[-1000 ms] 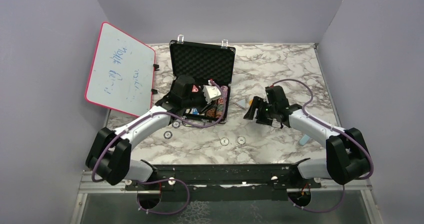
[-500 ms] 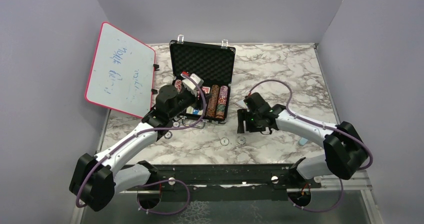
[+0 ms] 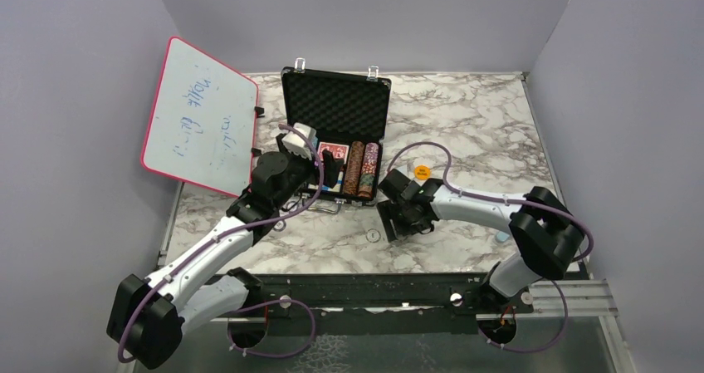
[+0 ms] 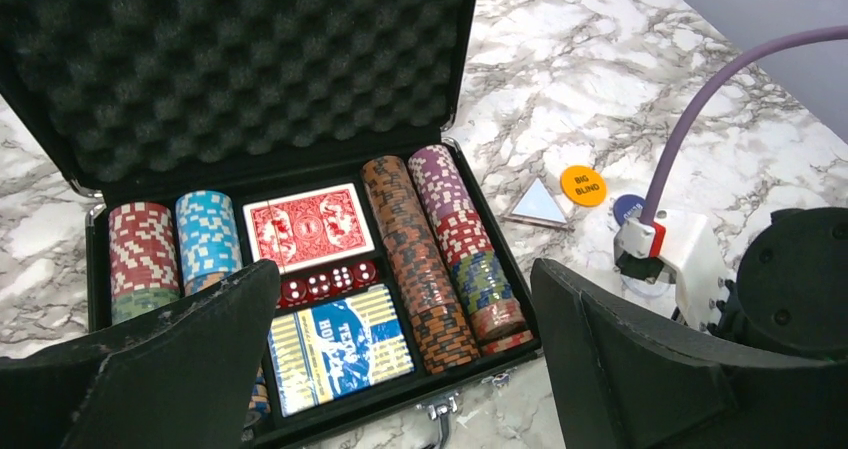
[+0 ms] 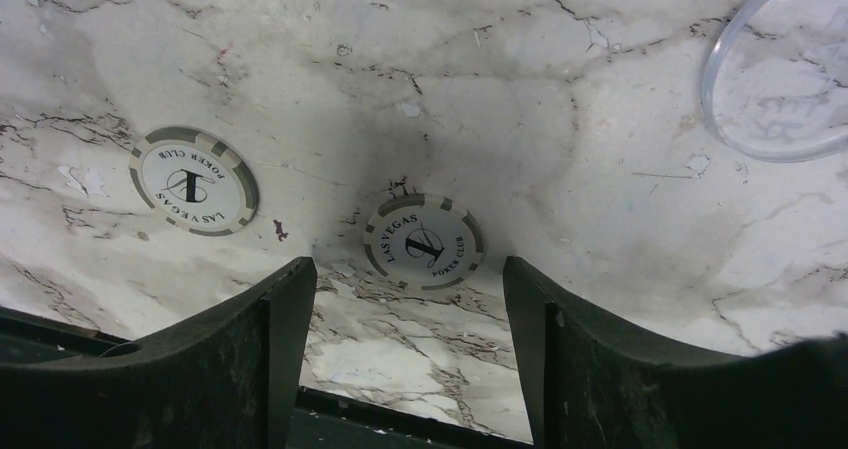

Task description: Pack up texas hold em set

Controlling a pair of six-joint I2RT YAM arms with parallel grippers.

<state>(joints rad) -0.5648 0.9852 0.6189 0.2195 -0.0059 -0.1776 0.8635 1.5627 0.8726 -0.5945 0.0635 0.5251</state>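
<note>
Above 1 chip [image 5: 423, 241], unlike before — right jaws.

Bare marble [image 5: 500, 89] around white chip [image 5: 423, 241]

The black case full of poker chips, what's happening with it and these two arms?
A poker set is being packed. The open briefcase already holds chip rows, card decks and red dice. The left gripper hovers near it, open and empty. The right gripper, also open, hangs above a loose white chip on the table, with a second chip nearby. An orange button lies outside the case.
</note>
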